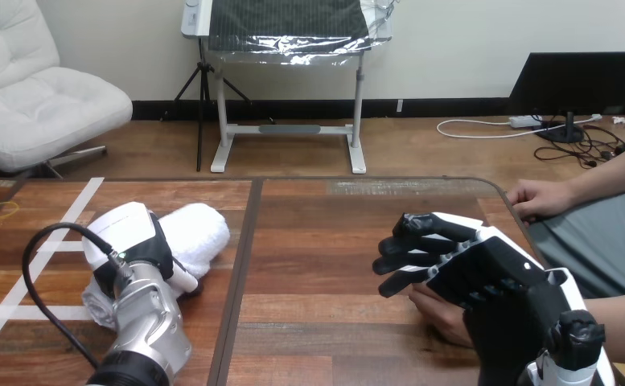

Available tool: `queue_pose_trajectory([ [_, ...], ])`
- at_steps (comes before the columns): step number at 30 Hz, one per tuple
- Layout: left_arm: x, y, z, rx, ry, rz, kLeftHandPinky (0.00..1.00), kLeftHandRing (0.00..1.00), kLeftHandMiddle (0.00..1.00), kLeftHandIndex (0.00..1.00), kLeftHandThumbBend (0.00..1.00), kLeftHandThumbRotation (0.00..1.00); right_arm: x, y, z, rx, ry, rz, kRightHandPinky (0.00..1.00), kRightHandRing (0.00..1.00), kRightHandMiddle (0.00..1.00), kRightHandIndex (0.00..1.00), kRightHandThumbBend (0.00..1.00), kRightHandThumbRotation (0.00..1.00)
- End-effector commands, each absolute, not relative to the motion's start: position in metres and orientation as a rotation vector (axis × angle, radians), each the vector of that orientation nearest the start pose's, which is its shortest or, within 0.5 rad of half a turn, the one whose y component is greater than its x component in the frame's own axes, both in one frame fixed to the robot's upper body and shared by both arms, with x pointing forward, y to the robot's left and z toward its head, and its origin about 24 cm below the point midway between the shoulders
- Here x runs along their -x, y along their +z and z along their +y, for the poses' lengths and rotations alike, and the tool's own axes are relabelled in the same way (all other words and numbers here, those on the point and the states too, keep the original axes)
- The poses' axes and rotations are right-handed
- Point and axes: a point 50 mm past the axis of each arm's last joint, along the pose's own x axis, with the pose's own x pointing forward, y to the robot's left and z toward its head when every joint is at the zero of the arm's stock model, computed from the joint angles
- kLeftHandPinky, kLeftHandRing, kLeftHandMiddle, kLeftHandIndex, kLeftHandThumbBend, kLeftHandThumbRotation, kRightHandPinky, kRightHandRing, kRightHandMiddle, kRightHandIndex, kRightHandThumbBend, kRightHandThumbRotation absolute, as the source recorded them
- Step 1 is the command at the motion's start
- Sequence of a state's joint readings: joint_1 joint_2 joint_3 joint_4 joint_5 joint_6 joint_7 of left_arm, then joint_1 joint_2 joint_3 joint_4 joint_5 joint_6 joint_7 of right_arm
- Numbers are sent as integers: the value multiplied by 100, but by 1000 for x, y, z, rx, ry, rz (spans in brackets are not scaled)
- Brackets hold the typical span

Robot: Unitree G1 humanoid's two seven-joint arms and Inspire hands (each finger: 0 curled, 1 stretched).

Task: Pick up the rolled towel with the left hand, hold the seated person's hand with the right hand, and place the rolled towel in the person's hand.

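Note:
The white rolled towel (204, 229) lies on the left half of the wooden table (325, 241). My left hand (136, 241) sits on top of the towel's middle, its fingers curled down round the roll and its thumb at the near side. At the right, my right hand (470, 269) hovers with its palm turned toward me and its fingers stretched leftward and only slightly bent. The person's hand (440, 315) lies on the table directly under it, mostly hidden. I cannot tell whether the two touch.
The person's other hand (540, 199) rests on the table's right edge, further back. White tape lines (74, 215) cross the left of the table, and a small yellow ring (2, 211) lies at the far left. A dark seam (240, 273) splits the tabletop.

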State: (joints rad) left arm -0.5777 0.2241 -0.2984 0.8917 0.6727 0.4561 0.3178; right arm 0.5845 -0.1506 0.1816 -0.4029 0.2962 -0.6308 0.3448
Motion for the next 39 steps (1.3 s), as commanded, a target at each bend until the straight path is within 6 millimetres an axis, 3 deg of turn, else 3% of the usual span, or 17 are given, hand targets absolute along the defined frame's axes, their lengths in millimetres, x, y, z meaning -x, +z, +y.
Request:
queue_pose_trajectory([
  [1, -332, 3, 187, -1231, 194, 411, 19, 29, 39, 52, 80, 0, -134, 100, -151, -125, 287, -589, 51, 63, 67, 70, 83, 100],
  [13, -325, 15, 185, -1066, 222, 277, 17, 25, 35, 43, 75, 0, -142, 98, -163, 51, 218, -583, 63, 72, 74, 77, 75, 100],
  [18, -317, 30, 181, -940, 250, 191, 16, 23, 33, 43, 74, 0, -146, 98, -170, 138, 182, -579, 69, 77, 78, 80, 70, 100],
  [21, -299, 52, 175, -770, 263, -9, 19, 27, 36, 44, 73, 0, -152, 99, -179, 228, 140, -571, 77, 82, 82, 83, 68, 95],
  [24, -292, 60, 173, -721, 264, -75, 25, 32, 40, 45, 72, 0, -153, 99, -183, 253, 127, -566, 83, 86, 84, 86, 67, 89],
  [31, -275, 78, 167, -570, 272, -205, 31, 38, 43, 44, 71, 0, -158, 100, -192, 374, 107, -551, 89, 89, 88, 89, 71, 81],
  [39, -259, 96, 162, -437, 228, -349, 29, 35, 40, 43, 71, 0, -165, 103, -206, 506, 111, -515, 89, 90, 91, 91, 78, 72],
])
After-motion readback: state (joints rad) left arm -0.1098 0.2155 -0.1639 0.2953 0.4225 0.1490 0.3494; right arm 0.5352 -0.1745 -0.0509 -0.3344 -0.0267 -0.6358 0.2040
